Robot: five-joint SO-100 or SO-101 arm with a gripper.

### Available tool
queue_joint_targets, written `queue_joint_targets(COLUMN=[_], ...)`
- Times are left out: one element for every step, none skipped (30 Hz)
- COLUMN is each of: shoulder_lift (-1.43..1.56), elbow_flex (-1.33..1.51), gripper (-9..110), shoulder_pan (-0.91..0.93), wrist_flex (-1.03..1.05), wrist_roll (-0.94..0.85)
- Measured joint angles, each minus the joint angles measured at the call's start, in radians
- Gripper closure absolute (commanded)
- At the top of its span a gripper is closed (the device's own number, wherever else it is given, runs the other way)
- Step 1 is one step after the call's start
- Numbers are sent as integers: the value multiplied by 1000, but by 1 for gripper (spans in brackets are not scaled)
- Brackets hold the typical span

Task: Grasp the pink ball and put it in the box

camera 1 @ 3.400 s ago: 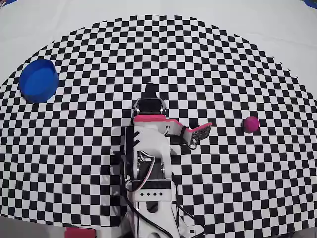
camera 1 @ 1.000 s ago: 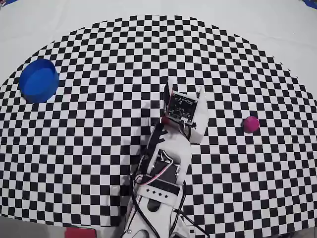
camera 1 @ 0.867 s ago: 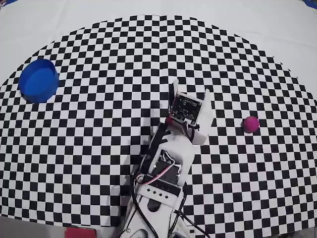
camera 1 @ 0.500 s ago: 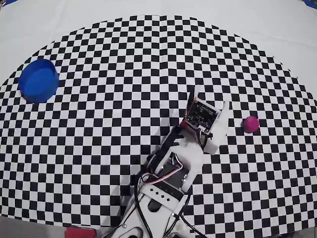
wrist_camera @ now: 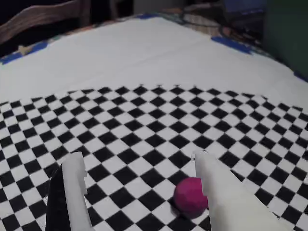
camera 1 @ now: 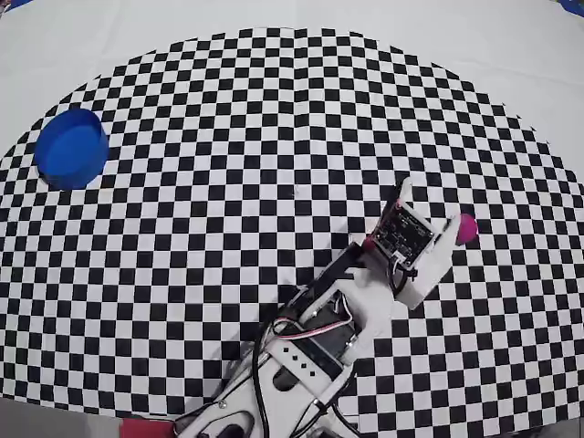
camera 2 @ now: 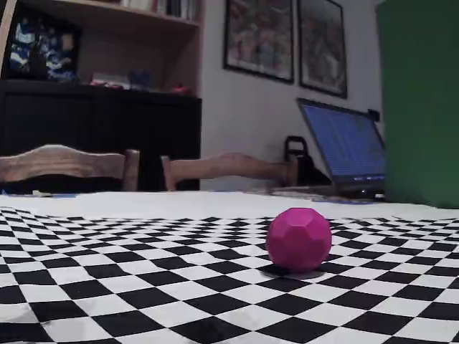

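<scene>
We see the arm point(camera 1: 315, 342) in the overhead view: white plastic shell w/ black motor blocks set inside, thin red/black/white wires looping over the middle. A bare dark circuit board point(camera 1: 402, 232) sits near the front end. In the wrist view the gripper point(wrist_camera: 139, 166) has two white fingers, the left one w/ a black edge.

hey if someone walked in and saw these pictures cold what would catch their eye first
Probably the pink ball, a faceted bright shape sitting alone on the black-and-white checkered cloth in the fixed view. In the wrist view it lies just inside the right-hand finger of the open gripper, resting on the cloth, not yet gripped. From overhead, the blue round container stands out at the cloth's far left edge, well away from the arm.
</scene>
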Motion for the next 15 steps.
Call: queue_joint_targets(shoulder_lift=[0,0,0,0,0,0,0,0,0,0,0,0,0,0,0], elbow_flex=[0,0,0,0,0,0,0,0,0,0,0,0,0,0,0], gripper=[76,76,76,76,76,76,76,76,76,76,76,76,76,76,76], shoulder_pan=[8,18,32,38,48,55,61,67,75,81,87,94,98,104,104], wrist_flex=[0,0,0,0,0,0,0,0,0,0,0,0,0,0,0], wrist_roll=[0,0,0,0,0,0,0,0,0,0,0,0,0,0,0])
